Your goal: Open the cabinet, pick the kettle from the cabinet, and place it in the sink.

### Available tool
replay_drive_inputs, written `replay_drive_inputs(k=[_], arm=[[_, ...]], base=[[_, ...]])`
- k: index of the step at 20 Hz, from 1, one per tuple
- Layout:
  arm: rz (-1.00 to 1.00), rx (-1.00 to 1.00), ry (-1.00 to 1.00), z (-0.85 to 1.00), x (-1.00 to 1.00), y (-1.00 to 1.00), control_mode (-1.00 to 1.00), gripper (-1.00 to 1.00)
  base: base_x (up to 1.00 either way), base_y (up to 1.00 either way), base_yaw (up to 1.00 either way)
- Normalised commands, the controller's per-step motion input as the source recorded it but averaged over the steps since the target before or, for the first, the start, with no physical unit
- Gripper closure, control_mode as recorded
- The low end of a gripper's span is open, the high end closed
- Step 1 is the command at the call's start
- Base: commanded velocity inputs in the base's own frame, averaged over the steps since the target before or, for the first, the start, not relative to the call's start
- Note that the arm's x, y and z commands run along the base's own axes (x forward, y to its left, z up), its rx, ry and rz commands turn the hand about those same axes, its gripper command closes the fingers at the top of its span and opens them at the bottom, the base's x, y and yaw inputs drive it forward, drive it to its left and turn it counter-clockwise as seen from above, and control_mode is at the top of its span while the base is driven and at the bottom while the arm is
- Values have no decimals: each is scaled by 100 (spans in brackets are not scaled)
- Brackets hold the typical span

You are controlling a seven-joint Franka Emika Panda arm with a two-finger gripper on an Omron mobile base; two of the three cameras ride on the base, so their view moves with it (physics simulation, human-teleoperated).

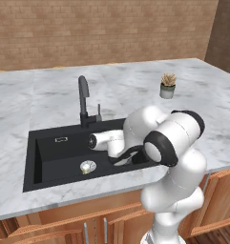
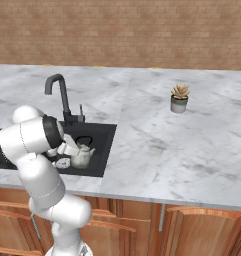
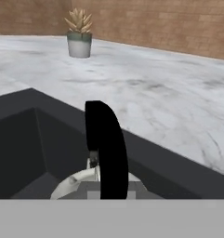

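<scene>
Right base view shows the kettle (image 2: 82,156) in the sink (image 2: 104,145), end effector (image 2: 72,149) clamped on its handle.

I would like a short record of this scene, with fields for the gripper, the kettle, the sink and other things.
gripper: shut on the black handle of the kettle, low inside the sink
kettle: small pale silvery-cream rounded kettle, upright in the basin
sink: large black rectangular basin, round silver drain, tall black curved faucet
other: small potted succulent on grey marble counter
</scene>
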Motion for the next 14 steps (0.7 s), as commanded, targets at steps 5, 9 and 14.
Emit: replay_drive_inputs(k=[5,9,14], arm=[[-1,4,-5,-28,0,0,-100,100],[0,6,-7,-28,0,0,-100,100],[-1,7,-10,-29,0,0,-100,100]], base=[[0,0,0],[0,0,0],[0,0,0]])
